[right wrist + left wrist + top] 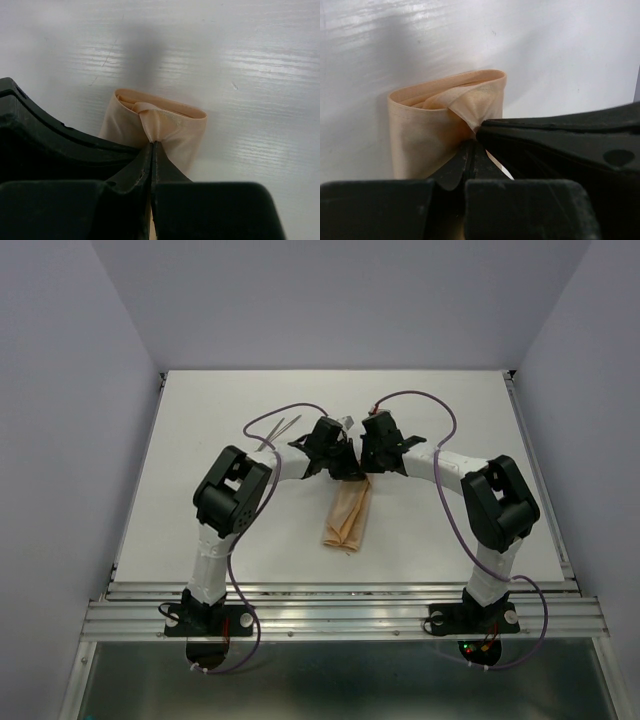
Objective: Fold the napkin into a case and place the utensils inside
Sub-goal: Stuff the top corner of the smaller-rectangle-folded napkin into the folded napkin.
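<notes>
Fingers [453, 172] tight on napkin [347, 522]; utensils [287, 427] perhaps behind.

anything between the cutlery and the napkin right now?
Yes: the left arm, jaws shut on the napkin, lies between it and the cutlery at back left. The right jaws pinch the same end.

A lab test cell: plain lilac walls [60, 440] box in a white table [200, 440] (aluminium rails [340, 605] at front).
</notes>
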